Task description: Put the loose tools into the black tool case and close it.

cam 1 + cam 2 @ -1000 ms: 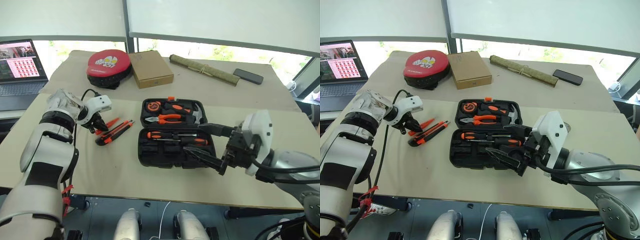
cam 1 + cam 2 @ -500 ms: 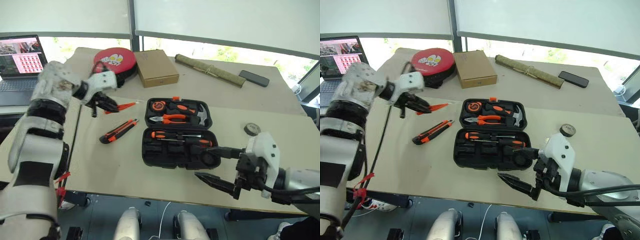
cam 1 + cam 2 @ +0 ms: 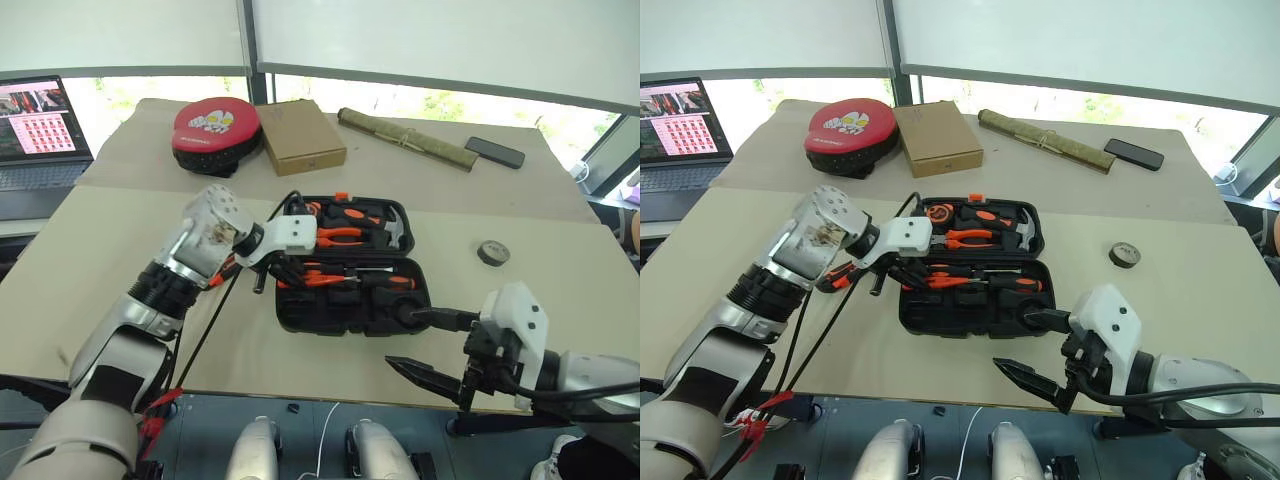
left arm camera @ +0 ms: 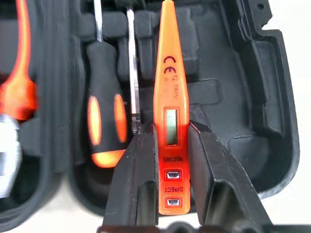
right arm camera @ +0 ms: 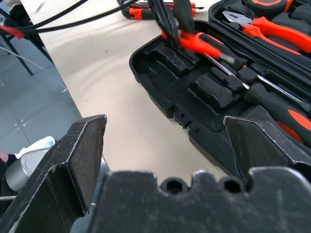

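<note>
The left gripper (image 4: 172,145) is pinched on a slim orange tester pen (image 4: 169,92), a screwdriver-shaped tool with a small display window and two buttons, and holds it over the near half of the black tool case (image 3: 352,298), its tip pointing along the moulded slots. A second ago that gripper was out over the bare table by the loose tools, left of the case; it has since swung across with the pen, so one tool is off the table and seems to need only lining up with a free slot and letting go. A black-and-orange screwdriver (image 4: 104,131) already lies in the slot just beside the pen. The utility knife (image 3: 840,277) is on the table left of the case, partly hidden behind the left arm, so at least one piece remains to be fetched before the lid can come down. The right gripper (image 3: 425,345) has drawn back from the case's front edge to the table's near edge, fingers spread wide and holding nothing. The case lies open on a beige table (image 3: 120,250), pliers (image 3: 345,234) seated in the far half. Beyond it are a red round pad (image 3: 215,128), a cardboard box (image 3: 300,135), a rolled green bundle (image 3: 405,138) and a phone (image 3: 494,152); a small round roll (image 3: 489,252) sits right of the case. A laptop (image 3: 40,125) stands at the far left, below white window blinds.
</note>
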You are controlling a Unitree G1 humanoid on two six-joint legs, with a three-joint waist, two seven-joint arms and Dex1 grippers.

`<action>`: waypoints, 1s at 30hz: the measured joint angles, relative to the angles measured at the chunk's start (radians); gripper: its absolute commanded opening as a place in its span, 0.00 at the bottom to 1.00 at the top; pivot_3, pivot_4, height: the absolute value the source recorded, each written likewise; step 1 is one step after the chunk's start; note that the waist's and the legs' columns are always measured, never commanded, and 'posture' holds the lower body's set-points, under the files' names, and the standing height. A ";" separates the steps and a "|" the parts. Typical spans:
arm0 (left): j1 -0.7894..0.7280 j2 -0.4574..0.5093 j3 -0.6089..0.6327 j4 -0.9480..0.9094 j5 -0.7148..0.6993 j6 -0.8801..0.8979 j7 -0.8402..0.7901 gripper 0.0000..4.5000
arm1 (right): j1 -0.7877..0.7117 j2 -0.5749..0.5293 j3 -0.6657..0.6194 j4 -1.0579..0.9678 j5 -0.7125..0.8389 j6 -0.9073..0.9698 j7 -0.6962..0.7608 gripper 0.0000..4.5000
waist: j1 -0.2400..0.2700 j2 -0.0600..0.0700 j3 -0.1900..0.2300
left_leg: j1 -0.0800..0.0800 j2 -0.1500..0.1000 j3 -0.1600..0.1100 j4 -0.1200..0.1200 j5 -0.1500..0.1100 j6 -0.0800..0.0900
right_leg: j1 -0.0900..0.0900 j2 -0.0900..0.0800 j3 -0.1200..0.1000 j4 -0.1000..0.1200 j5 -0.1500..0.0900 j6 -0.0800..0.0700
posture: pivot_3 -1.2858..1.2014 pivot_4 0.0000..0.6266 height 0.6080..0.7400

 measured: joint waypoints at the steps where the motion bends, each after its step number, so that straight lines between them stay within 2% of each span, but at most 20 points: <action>1: -0.001 -0.004 -0.007 0.000 0.004 0.006 0.006 0.09 | -0.002 0.000 0.000 0.000 0.000 -0.002 -0.002 1.00 | 0.000 0.000 0.000 | 0.000 0.000 0.000 0.000 0.000 0.000 | 0.000 0.000 0.000 0.000 0.000 0.000 | 0.52 0.24 1.00; 6: -0.035 -0.030 -0.056 0.009 0.020 0.054 0.013 0.09 | -0.018 0.006 0.001 0.003 0.001 -0.015 -0.036 1.00 | 0.000 0.000 0.000 | 0.000 0.000 0.000 0.000 0.000 0.000 | 0.000 0.000 0.000 0.000 0.000 0.000 | 0.52 0.24 1.00; 20: -0.075 -0.034 -0.121 0.076 0.051 0.012 -0.006 0.09 | -0.055 0.028 0.034 0.004 0.003 -0.020 -0.122 1.00 | -0.004 0.002 -0.001 | 0.002 0.000 -0.001 -0.001 0.000 0.000 | 0.001 0.001 0.001 0.000 0.000 0.000 | 0.52 0.24 1.00; 26: -0.101 -0.040 -0.124 0.095 0.048 0.146 -0.040 0.09 | -0.056 0.042 0.038 0.005 0.002 -0.033 -0.127 1.00 | -0.010 0.002 -0.001 | 0.003 0.001 -0.001 -0.002 0.000 0.000 | 0.000 0.002 0.002 0.001 0.000 -0.001 | 0.52 0.24 1.00; 30: -0.101 -0.021 -0.128 0.083 0.048 0.158 -0.057 0.09 | -0.048 0.047 0.046 0.005 -0.007 -0.048 -0.121 1.00 | -0.009 0.002 -0.001 | 0.003 0.001 -0.002 -0.002 0.000 0.000 | 0.000 0.002 0.002 0.001 -0.001 -0.001 | 0.52 0.24 1.00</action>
